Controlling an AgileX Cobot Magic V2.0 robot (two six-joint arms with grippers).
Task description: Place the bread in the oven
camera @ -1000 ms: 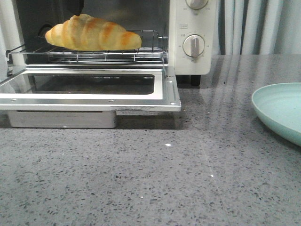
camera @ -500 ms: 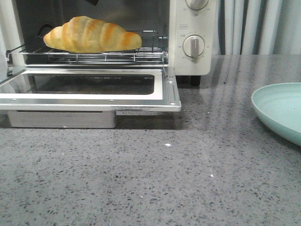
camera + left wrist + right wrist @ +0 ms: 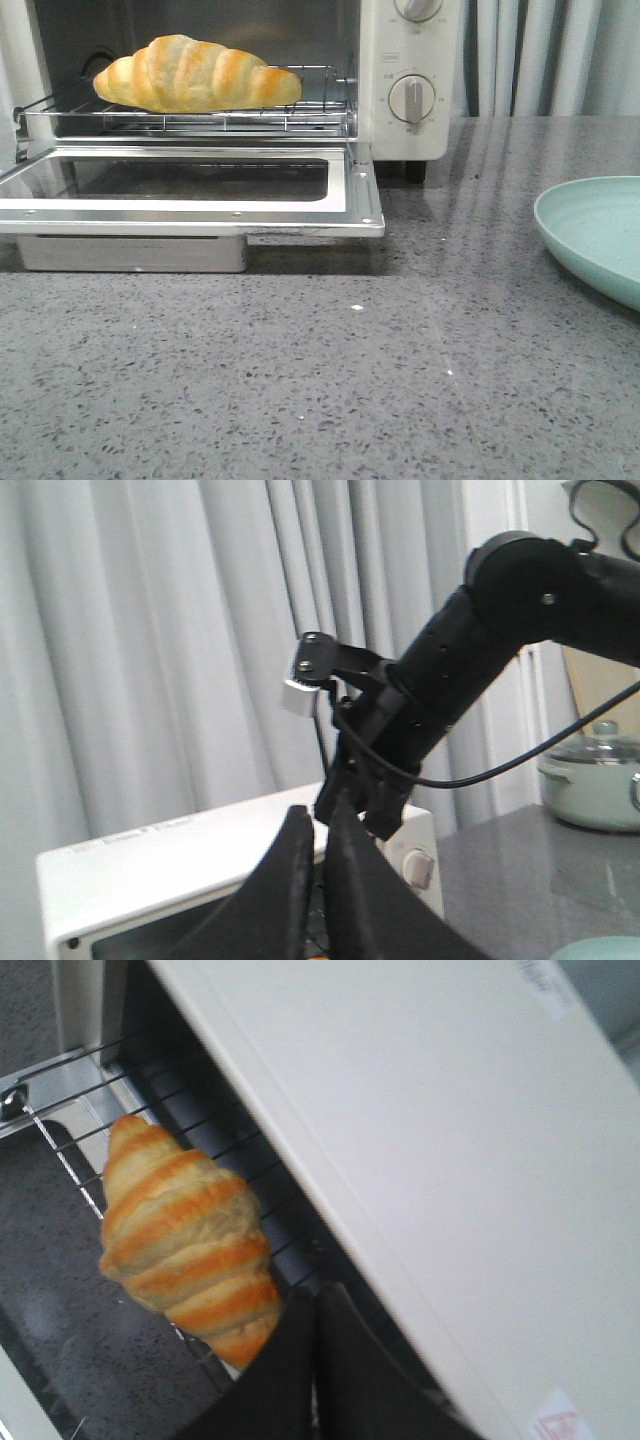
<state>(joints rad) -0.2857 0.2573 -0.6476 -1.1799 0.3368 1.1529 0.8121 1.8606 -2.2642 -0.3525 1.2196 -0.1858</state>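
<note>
The bread, a golden roll with orange-brown ridges, lies on the wire rack inside the cream-white oven, whose glass door hangs open and flat. It also shows in the right wrist view. My right gripper is shut and empty, held above the oven's top front edge, apart from the bread. My left gripper is shut and empty, raised to the side and facing the oven's top and the right arm. Neither gripper shows in the front view.
A pale mint-green plate sits on the grey speckled counter at the right. Two knobs are on the oven's right panel. A lidded pot stands on the counter beyond the oven. Curtains hang behind.
The dark gripper seen at the top of the oven opening has risen out of the front view. The bread has settled slightly on the rack.
</note>
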